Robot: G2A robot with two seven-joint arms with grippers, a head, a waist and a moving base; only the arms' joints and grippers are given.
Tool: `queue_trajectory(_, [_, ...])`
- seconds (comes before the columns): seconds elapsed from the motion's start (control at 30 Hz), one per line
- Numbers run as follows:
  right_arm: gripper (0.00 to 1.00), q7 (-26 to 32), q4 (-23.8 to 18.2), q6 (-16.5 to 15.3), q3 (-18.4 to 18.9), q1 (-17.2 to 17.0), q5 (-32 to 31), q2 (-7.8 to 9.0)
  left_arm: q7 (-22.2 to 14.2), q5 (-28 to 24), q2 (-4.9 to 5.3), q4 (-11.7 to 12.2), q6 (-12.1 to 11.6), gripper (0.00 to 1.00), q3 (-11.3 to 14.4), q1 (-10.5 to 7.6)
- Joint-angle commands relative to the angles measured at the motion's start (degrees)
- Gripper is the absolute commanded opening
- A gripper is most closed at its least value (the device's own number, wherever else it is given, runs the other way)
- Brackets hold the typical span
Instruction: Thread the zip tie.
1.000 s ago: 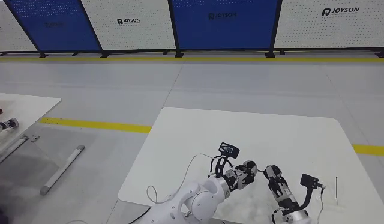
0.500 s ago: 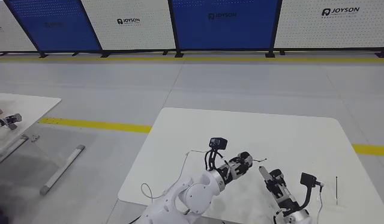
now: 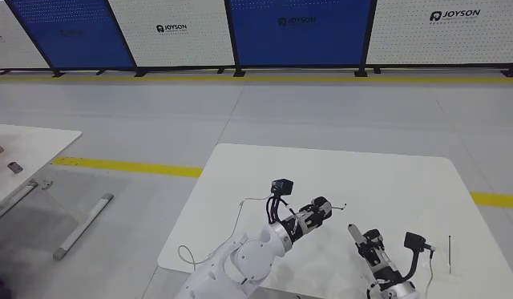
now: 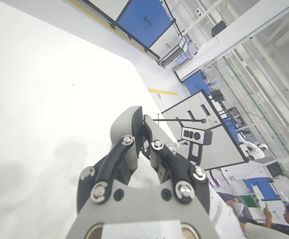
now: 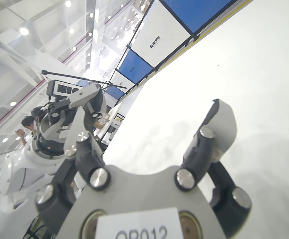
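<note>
Left gripper (image 4: pixel 143 118) reads pinched shut on the zip tie (image 4: pixel 179 119), which sticks out sideways from its fingertips. Right gripper (image 5: pixel 149 118) has jaws spread wide. From the top view I've got the right gripper near the left one, off to its side and not touching, both wrists low.

Logos mark the wall panels (image 3: pixel 433 38), a code label (image 5: pixel 137 226) the right wrist.

In plain sight!
Zip tie (image 4: pixel 179 120) sticks out of the pinched left gripper (image 4: pixel 143 119) (far end seen); dark sliver (image 3: pixel 449 251) at the table's (image 3: pixel 321 171) four o'clock, too small to name.
</note>
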Motion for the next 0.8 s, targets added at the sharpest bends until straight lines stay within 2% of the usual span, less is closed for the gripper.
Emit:
queue_trajectory(0.0, [1.0,-1.24,-0.3,1.67,-0.08,-0.13,-3.11,0.0,0.75,-0.28,0.07,-1.03,1.34,0.0,-0.52,0.66])
queue_trajectory(0.1, [1.0,-1.57,-0.46,3.54,-0.17,-0.08,-7.12,0.07,1.13,0.18,0.28,-3.2,3.09,0.0,-1.12,2.03])
queue_trajectory(0.17, [1.0,0.04,-0.5,6.47,-0.71,0.26,-12.86,0.22,1.14,1.69,0.48,-4.95,4.82,0.0,-1.33,3.02])
queue_trajectory(0.23, [1.0,-0.97,-0.96,8.82,-1.93,0.77,-17.03,0.1,1.25,3.7,0.63,-6.62,6.54,0.0,-1.21,3.75])
queue_trajectory(0.3, [1.0,-1.15,-1.02,9.05,-2.7,1.04,-17.44,-0.02,1.7,6.21,0.71,-7.81,7.96,0.0,-0.73,4.08])
queue_trajectory(0.33, [1.0,-1.15,-1.02,9.05,-2.7,1.04,-17.44,-0.02,1.91,6.81,0.71,-8.49,7.83,0.0,-0.39,4.23])
queue_trajectory(0.6, [1.0,-1.25,-0.89,9.15,-2.66,1.11,-17.76,-0.02,1.91,6.81,0.71,-8.49,7.83,0.0,-0.39,4.23])
queue_trajectory(0.67, [1.0,-2.87,-0.43,9.48,-2.47,1.46,-22.0,0.11,1.55,6.83,0.69,-7.9,8.47,0.0,-0.23,4.17])
queue_trajectory(0.77, [1.0,-4.9,-0.44,6.25,-2.82,1.3,-28.83,0.48,0.69,7.45,0.61,-8.04,10.91,0.0,0.06,3.61])
